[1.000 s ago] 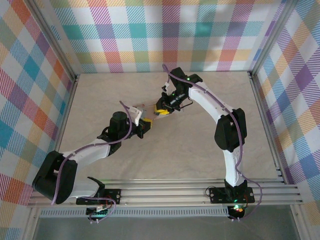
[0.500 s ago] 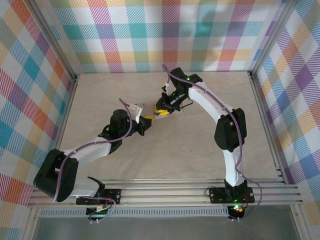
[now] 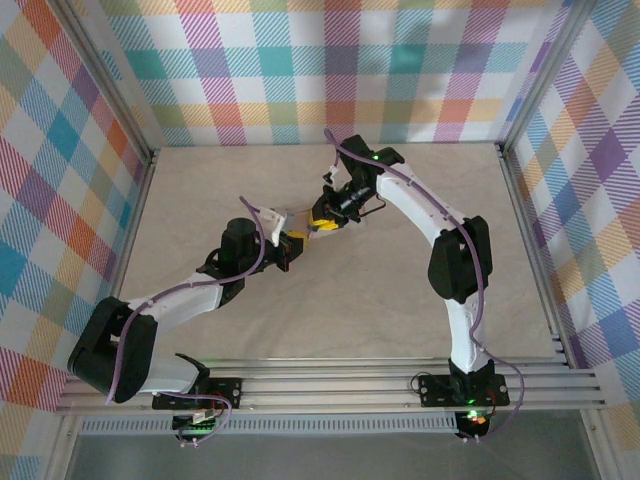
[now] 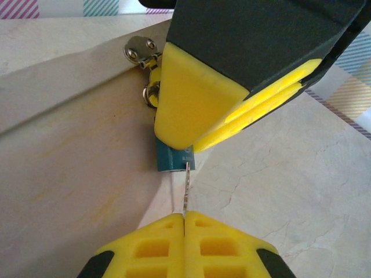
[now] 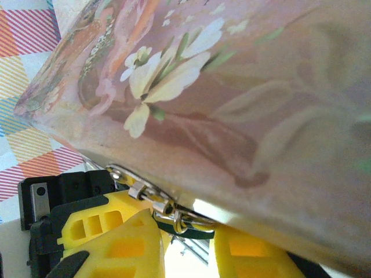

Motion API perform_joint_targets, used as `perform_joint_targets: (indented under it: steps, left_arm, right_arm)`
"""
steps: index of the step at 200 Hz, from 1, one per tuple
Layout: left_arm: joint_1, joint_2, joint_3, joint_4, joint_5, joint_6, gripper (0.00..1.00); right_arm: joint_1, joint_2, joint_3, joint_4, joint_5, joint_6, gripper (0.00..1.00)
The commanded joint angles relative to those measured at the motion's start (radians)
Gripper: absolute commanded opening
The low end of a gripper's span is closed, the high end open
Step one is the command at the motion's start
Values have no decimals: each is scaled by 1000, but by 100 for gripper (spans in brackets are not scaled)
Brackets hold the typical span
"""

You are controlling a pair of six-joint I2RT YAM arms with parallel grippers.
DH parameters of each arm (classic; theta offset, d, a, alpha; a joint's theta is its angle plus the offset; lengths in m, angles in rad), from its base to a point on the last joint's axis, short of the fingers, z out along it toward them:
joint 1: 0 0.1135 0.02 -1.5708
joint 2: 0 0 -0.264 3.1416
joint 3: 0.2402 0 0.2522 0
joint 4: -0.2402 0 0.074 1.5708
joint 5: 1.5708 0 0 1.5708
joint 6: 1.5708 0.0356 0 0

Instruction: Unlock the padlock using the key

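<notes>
At the middle of the table, we see the two arms meeting tip to tip beside the pink flowered box. The right gripper is clenched on the padlock. The lock's small blue body pokes out just below the gripper's yellow pads. Above them, a shiny metal hasp sits on the box edge, with the lock hanging beneath it.

From below, the left gripper has its yellow fingertips pressed tightly together on the key. The key is a thin sliver standing upright, and its upper end touches the underside of the padlock.

In the right wrist view, the box's flowered side looms overhead. A dark strip of the padlock shows between that gripper's two fingers, just under the hasp.
</notes>
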Motion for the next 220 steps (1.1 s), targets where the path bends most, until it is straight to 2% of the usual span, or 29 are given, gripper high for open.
perform_joint_targets:
  steps: [1, 97, 220]
  left_arm:
    - [2, 0, 11, -8, 0, 17, 0]
    - [3, 16, 9, -2, 9, 6, 0]
    - [7, 38, 19, 65, 3, -71, 0]
  right_arm:
    - [-3, 5, 45, -5, -38, -25, 0]
    - [-3, 18, 70, -21, -33, -29, 0]
    - [-2, 20, 68, -31, -39, -40, 0]
